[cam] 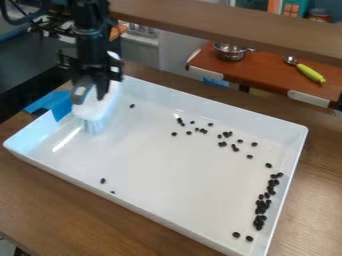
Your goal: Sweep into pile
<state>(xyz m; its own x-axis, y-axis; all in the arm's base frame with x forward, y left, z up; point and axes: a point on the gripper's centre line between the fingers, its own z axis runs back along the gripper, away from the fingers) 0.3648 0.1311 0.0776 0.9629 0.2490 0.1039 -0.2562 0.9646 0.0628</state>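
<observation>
- Gripper [91, 94]: upper L of view, over the L end of the tray [167, 220], fingers closed on the brush [107, 97].
- Brush: white, handle slanting up past the gripper, bristles down, just in from the L short wall. Can't tell if bristles touch the floor or sit just above it.
- Main bunch of dark bits [259, 220]: long uneven strip along the R short wall, densest toward its near end; some touching each other, others w/ slight gaps.
- Scattered bits [222, 144]: loose group, upper mid to R of the tray floor, btwn far long wall & R-end strip, some in small clumps.
- Strays: one [132, 106] near the far L corner, just R of the brush; two [103, 181] near the near long wall, L of mid; two more [236, 234] by the near R corner, a bit L of the strip.
- Room: broad stretch of floor btwn brush & R-end strip, widest thru the mid; tight on the brush's L, w/ the short wall close by.
- Edges: raised walls on all 4 sides. Blue tape [52, 103] at the L wall, running onto the wood table [40, 200]; table edge passes behind the tray.
- Overhead/back: wood shelf [227, 22] crosses the top; beyond the tray, a red-brown board [267, 72] w/ metal pot [230, 51] & yellow-green item [310, 73].
</observation>
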